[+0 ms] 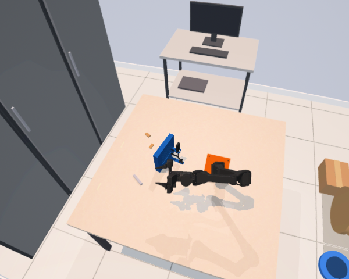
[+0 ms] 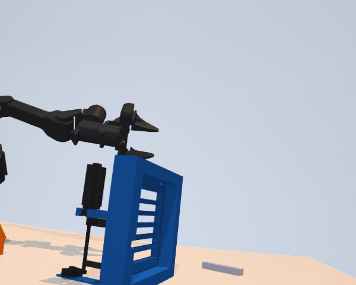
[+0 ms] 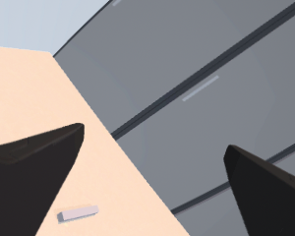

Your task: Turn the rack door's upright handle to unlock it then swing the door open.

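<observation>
The rack's blue frame (image 1: pixel 163 149) (image 2: pixel 119 214) stands upright on the table (image 1: pixel 123 192) (image 2: pixel 190 257) (image 3: pixel 25 103). Blue slats (image 2: pixel 146 213) show through its opening; I cannot tell the door's exact angle. The black upright handle (image 1: pixel 177 146) (image 2: pixel 94 186) stands on the side facing the arm's base, above a thin rod. My gripper (image 1: pixel 155 175) (image 2: pixel 156 142) (image 3: pixel 156 142) is open and empty, higher than the frame's top and beside one end. In the exterior view its lower finger shows just above the top edge; whether they touch is unclear. The handle is outside the wrist view.
A grey bar (image 1: pixel 137 179) (image 2: pixel 222 268) (image 3: pixel 80 213) lies on the table beyond the fingers. Two small orange blocks (image 1: pixel 147 134) (image 1: pixel 151 146) lie behind the frame. The arm's orange base plate (image 1: pixel 210 160) is on the handle's side. Grey cabinets (image 1: pixel 87 90) (image 3: pixel 152 162) stand past the table edge.
</observation>
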`<state>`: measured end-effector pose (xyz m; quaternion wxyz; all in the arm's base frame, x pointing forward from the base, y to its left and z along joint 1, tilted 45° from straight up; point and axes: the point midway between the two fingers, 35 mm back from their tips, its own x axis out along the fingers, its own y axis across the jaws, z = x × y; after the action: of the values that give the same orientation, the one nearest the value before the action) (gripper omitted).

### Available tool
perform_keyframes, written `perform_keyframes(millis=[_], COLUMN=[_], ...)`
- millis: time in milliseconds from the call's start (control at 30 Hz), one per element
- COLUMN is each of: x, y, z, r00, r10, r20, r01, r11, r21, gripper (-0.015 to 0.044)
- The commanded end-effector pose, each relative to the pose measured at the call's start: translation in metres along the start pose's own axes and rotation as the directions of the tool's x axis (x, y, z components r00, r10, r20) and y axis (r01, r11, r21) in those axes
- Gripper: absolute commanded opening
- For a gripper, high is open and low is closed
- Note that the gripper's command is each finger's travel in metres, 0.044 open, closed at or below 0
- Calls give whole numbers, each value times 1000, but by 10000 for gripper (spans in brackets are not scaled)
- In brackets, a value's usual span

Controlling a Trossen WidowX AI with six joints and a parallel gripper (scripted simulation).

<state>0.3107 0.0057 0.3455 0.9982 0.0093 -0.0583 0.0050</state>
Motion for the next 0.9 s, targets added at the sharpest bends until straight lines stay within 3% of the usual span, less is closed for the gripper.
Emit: perform_keyframes(millis=[0, 133, 467, 867], x=[1, 12, 33, 40], y=[0, -11, -56, -89], z=[-1, -15, -65, -114], r00=[1000, 996, 944, 825], r10=[-1, -25, -122, -127], r20=[-4, -90, -306, -551], r01=[1, 23, 103, 104], r11=[1000, 999, 992, 992], r21=[-1, -25, -75, -73], gripper=[374, 284, 284, 284])
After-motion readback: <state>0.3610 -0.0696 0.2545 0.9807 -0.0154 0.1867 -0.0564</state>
